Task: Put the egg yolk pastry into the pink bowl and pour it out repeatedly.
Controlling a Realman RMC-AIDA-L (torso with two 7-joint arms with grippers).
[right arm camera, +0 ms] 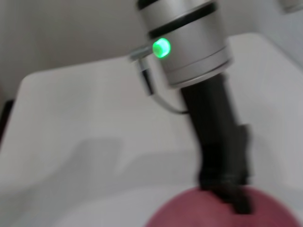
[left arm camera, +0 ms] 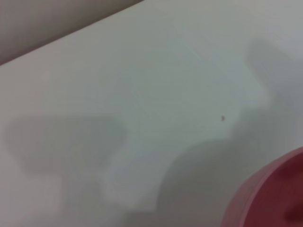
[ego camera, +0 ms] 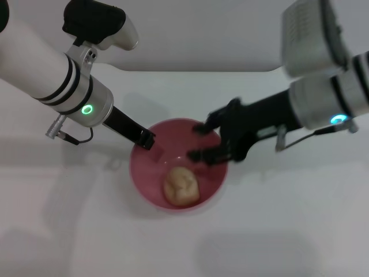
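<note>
1. Head view: the egg yolk pastry [ego camera: 182,186] lies inside the pink bowl [ego camera: 143,173] at frame centre. The left gripper [ego camera: 146,139] pinches the bowl's upper-left rim. The right gripper [ego camera: 199,142], fingers spread and empty, hovers over the right rim.
2. Left wrist view: only the bowl's edge shows, lower right, on the white table [left arm camera: 151,94].
3. Right wrist view: the left gripper clamps the bowl rim, bottom centre; pastry hidden.

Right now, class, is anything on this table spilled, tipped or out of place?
Nothing stands out. The pastry lies inside the upright pink bowl; the left gripper is at its rim, and the right gripper, fingers open, is over its far side.
</note>
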